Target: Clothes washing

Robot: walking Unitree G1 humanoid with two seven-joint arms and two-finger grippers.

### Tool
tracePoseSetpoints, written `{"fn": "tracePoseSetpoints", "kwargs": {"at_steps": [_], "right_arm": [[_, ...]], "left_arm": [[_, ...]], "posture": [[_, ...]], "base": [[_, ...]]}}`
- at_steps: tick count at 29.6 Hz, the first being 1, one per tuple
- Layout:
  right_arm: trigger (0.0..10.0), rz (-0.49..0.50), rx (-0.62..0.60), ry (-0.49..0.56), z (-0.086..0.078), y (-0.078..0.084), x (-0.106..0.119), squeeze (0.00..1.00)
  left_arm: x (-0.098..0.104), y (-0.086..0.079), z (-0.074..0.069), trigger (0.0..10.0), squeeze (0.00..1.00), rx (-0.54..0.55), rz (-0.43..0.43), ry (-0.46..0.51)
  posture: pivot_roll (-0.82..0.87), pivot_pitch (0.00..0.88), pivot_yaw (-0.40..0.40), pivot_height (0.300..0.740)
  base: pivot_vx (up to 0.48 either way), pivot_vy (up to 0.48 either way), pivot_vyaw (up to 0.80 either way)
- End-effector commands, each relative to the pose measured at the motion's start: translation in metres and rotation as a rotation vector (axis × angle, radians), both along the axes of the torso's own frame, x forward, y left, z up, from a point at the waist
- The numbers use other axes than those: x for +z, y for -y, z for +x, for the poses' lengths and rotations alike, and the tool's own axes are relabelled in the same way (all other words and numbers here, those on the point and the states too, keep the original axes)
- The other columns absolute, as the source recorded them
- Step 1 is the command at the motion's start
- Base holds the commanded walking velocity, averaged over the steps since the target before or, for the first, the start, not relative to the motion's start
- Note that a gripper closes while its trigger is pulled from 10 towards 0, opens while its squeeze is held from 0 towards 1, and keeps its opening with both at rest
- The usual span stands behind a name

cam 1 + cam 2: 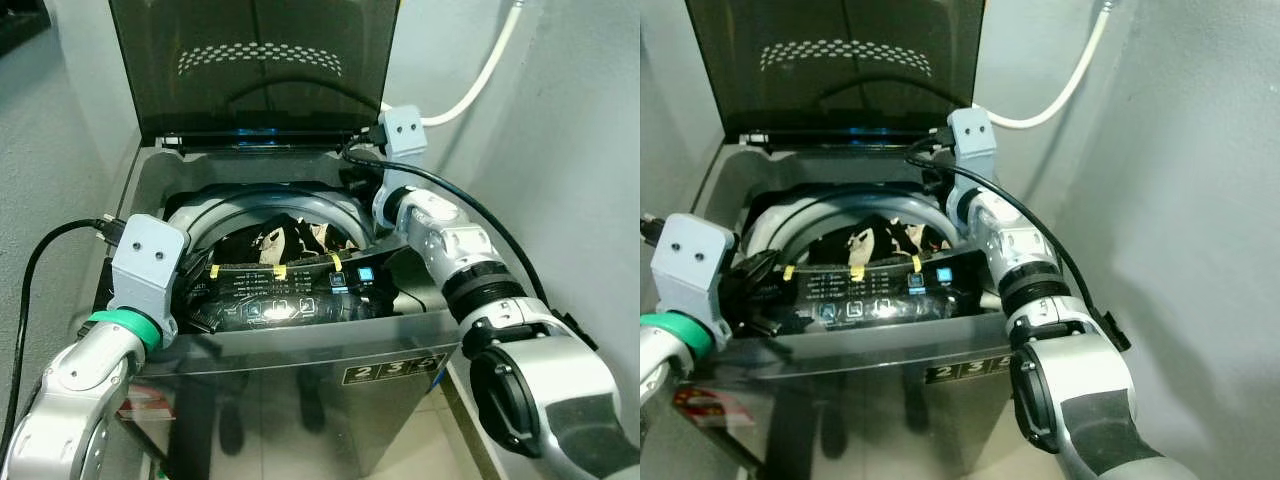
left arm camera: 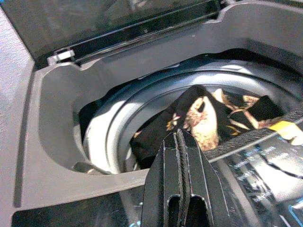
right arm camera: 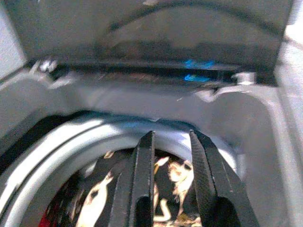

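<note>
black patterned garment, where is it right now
The black patterned garment lies inside the washer's drum, under the raised lid, with the shut left gripper and open right gripper poised off to either side of it.

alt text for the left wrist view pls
The left gripper, its two black fingers pressed together, hovers beside the round drum of an open grey top-loading washing machine. A black garment with cream floral print lies inside.
</note>
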State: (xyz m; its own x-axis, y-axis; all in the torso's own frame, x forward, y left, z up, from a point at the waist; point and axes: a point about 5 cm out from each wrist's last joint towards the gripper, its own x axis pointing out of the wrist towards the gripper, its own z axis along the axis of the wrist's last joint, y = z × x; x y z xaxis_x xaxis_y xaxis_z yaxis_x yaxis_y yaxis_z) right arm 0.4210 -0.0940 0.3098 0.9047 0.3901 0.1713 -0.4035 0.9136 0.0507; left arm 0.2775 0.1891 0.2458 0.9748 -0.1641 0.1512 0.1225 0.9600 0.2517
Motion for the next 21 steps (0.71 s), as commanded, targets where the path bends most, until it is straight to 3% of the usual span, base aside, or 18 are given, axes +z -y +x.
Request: {"fn": "tracePoseSetpoints", "kwargs": {"at_steps": [1,2,3,4,5,6,7,9,14,15,16,17,19,21], "right_arm": [[10.0,0.168,-0.027,0.048,-0.003,0.007,0.008,1.0],[10.0,0.168,-0.027,0.048,-0.003,0.007,0.008,1.0],[10.0,0.292,-0.089,0.112,-0.006,0.017,0.013,1.0],[10.0,0.292,-0.089,0.112,-0.006,0.017,0.013,1.0],[10.0,0.404,-0.152,0.15,-0.011,0.028,0.015,0.41],[10.0,0.404,-0.152,0.15,-0.011,0.028,0.015,0.41],[10.0,0.484,-0.225,0.171,-0.016,0.041,0.011,0.0],[10.0,0.529,-0.309,0.163,-0.024,0.056,-0.003,0.0],[10.0,0.498,-0.326,0.168,-0.028,0.057,-0.011,0.0],[10.0,0.404,-0.35,0.208,-0.035,0.056,-0.017,0.0],[10.0,0.237,-0.394,0.282,-0.045,0.05,-0.021,0.0],[10.0,0.237,-0.394,0.282,-0.045,0.05,-0.021,0.0],[10.0,0.128,-0.384,0.36,-0.062,0.037,-0.027,0.0],[10.0,0.108,-0.354,0.371,-0.067,0.033,-0.031,0.0]], "left_arm": [[0.001,-0.004,0.004,10.0,0.0,0.04,-0.05,0.026],[0.001,-0.004,0.004,10.0,0.0,0.04,-0.05,0.026],[0.008,-0.007,0.009,10.0,0.0,0.078,-0.126,0.091],[0.008,-0.007,0.009,10.0,0.0,0.078,-0.126,0.091],[0.016,-0.008,0.012,10.0,0.0,0.107,-0.188,0.151],[0.016,-0.008,0.012,10.0,0.0,0.107,-0.188,0.151],[0.022,-0.006,0.013,10.0,0.0,0.104,-0.259,0.211],[0.026,0.001,0.015,10.0,0.0,0.056,-0.285,0.238],[0.024,0.004,0.015,10.0,0.0,0.028,-0.285,0.228],[0.022,0.005,0.017,10.0,0.0,0.023,-0.271,0.214],[0.017,0.007,0.02,10.0,0.0,0.006,-0.254,0.17],[0.017,0.007,0.02,10.0,0.0,0.006,-0.254,0.17],[0.008,0.01,0.025,10.0,0.0,-0.019,-0.224,0.091],[0.005,0.012,0.027,10.0,0.0,-0.02,-0.198,0.075]], "posture": [[0.05,0.063,0.074,0.74],[0.05,0.063,0.074,0.74],[0.05,0.056,0.088,0.74],[0.05,0.056,0.088,0.74],[0.05,0.05,0.09,0.74],[0.05,0.05,0.09,0.74],[0.05,0.045,0.087,0.74],[0.05,0.042,0.083,0.74],[0.04,0.032,0.083,0.74],[0.03,0.027,0.091,0.74],[0.01,0.017,0.097,0.74],[0.01,0.017,0.097,0.74],[0.0,0.013,0.077,0.74],[0.0,0.011,0.064,0.74]], "base": [[0.0,0.0,0.0],[0.0,0.0,0.0],[0.0,0.0,0.0],[0.0,0.0,0.0],[0.0,0.0,0.0],[0.0,0.0,0.0],[0.0,0.0,0.0],[0.0,0.0,0.0],[0.0,0.0,0.0],[0.0,0.0,0.0],[0.0,0.0,0.0],[0.0,0.0,0.0],[0.0,0.0,0.0],[0.0,0.0,0.0]]}}
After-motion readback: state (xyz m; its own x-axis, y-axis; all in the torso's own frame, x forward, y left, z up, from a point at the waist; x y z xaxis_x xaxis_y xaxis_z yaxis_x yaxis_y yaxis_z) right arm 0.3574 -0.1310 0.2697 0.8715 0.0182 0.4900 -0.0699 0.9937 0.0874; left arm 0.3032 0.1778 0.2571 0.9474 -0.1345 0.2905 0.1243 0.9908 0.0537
